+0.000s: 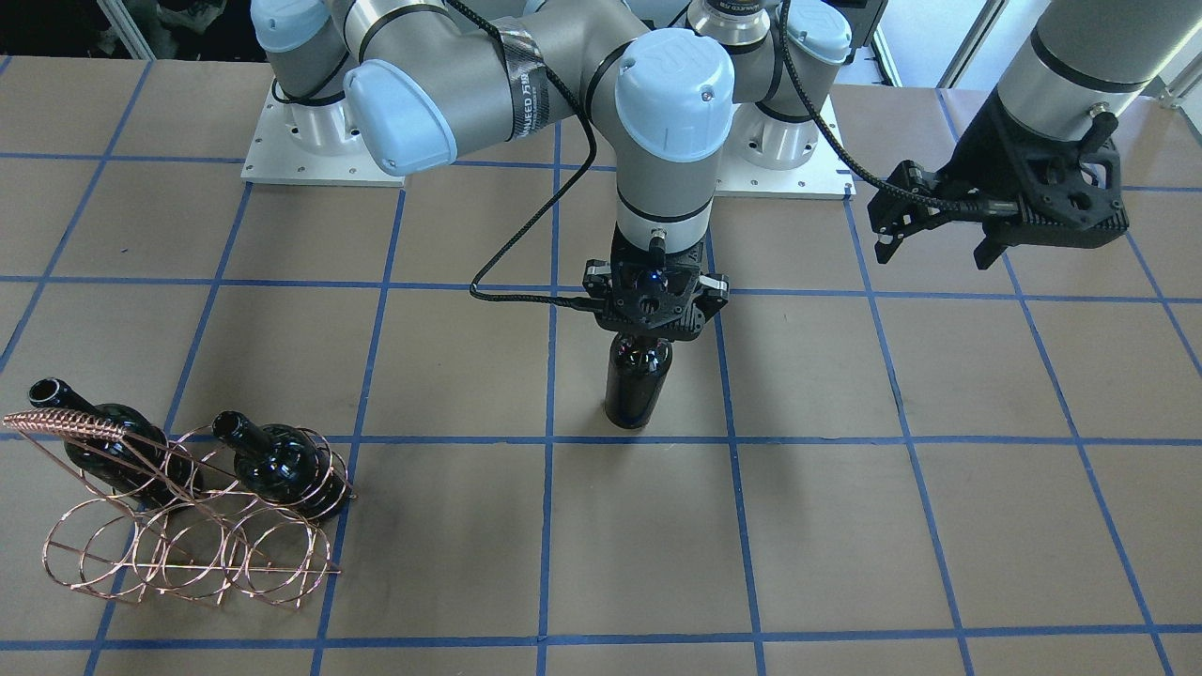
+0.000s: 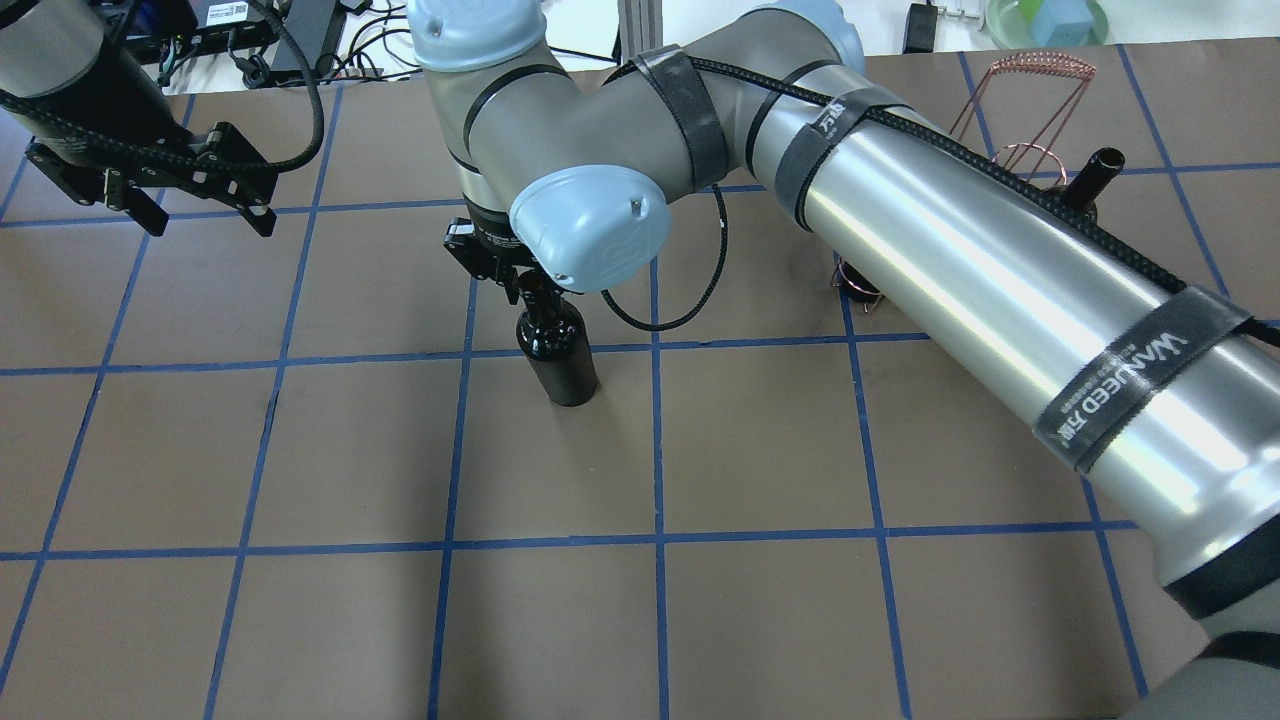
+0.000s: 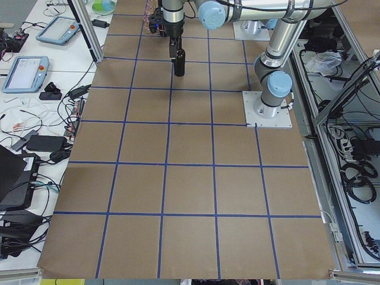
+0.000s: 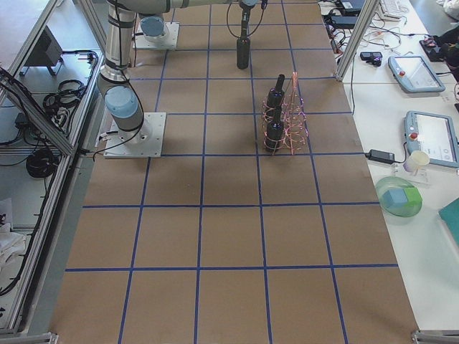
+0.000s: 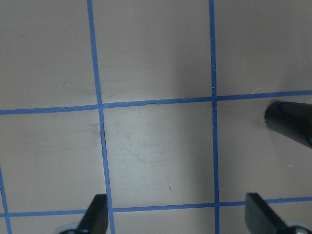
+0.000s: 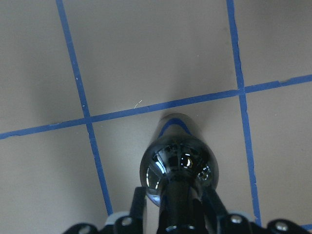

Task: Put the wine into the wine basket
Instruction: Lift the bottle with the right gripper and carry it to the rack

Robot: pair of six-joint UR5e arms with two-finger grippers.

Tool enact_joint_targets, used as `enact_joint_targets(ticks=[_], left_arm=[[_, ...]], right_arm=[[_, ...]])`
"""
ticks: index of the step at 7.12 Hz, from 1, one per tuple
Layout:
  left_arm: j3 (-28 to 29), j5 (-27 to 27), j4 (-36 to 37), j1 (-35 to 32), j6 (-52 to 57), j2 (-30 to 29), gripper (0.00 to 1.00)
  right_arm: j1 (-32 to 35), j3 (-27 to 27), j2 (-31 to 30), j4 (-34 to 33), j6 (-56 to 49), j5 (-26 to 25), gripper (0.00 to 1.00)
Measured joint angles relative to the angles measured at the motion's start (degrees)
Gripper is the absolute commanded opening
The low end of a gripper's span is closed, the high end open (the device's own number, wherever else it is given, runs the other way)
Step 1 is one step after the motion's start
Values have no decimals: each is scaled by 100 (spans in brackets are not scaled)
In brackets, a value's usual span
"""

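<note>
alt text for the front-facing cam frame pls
The right hand closes around the neck of an upright wine bottle standing at frame centre. The left hand hangs open and empty at view right; the copper wine basket at lower left holds two more bottles.

Brown table [image 3: 190, 190], blue tape grid [image 5: 156, 103]; white side benches [image 4: 423, 258], teach pendants [image 4: 432, 140], cables [image 3: 355, 172]

The right arm [image 2: 980, 270] hides most of the wine basket [image 2: 1040, 63] (handle visible) overhead.
</note>
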Motion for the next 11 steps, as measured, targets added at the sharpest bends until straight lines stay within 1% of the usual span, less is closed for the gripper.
enact_joint_targets(ticks=[1,3,5,7,10,11], left_arm=[[0,-13,3,-9,-2,0,100],[0,-15,1,-12,-2,0,100],[0,-3,-1,-4,0,0,100],[0,-7,-2,-5,0,0,100],[0,-18,0,-14,0,0,100],[0,-19,2,-16,0,0,100]], right_arm=[[2,3,-6,22,-4,-16,2],[-28,6,-76,122,-12,-55,0],[-186,0,-328,315,-96,-103,0],[-747,12,-864,988,-696,-188,0],[-1930,33,-1658,2132,-2430,-498,0],[-2325,36,-1878,2423,-3039,-582,0]])
